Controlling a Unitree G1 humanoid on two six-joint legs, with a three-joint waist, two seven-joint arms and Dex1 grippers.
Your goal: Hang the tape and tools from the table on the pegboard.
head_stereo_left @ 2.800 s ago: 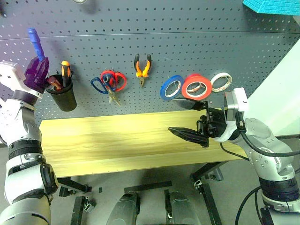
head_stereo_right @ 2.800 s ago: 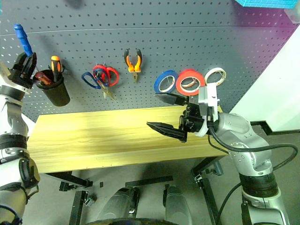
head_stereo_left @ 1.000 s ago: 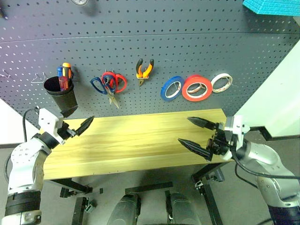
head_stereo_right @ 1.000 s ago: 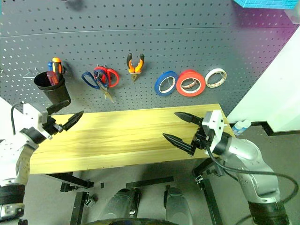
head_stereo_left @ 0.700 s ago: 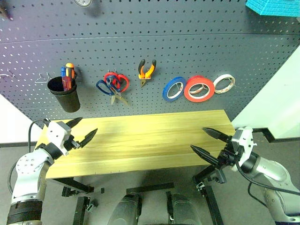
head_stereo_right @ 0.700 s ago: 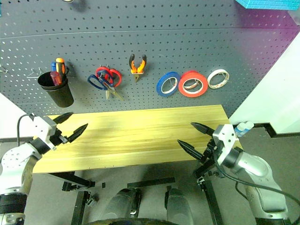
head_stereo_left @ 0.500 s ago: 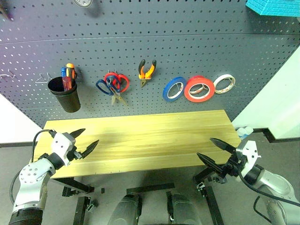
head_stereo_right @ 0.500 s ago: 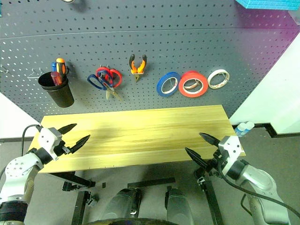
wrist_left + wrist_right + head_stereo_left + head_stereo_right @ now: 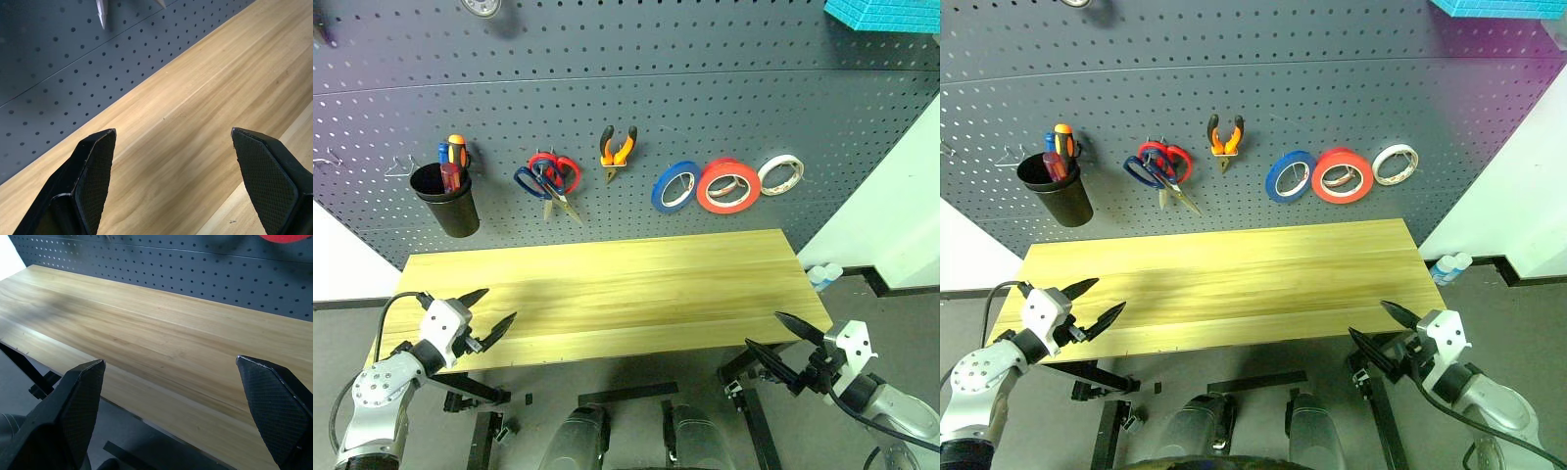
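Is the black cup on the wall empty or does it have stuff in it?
It has stuff in it. The black cup hangs upright on the pegboard, and screwdriver handles in blue, orange and red stick out of its top.

Looks like a small workshop or a robotics lab tool corner to me. There's a big dark grey-blue pegboard (image 9: 626, 117) covering the wall, with scissors (image 9: 548, 181), orange pliers (image 9: 617, 149) and rolls of tape (image 9: 728, 186) hung on hooks, plus a black cup (image 9: 445, 201) holding screwdrivers. Under it sits a plain light-wood table (image 9: 607, 294) on a black metal frame, over a grey floor.
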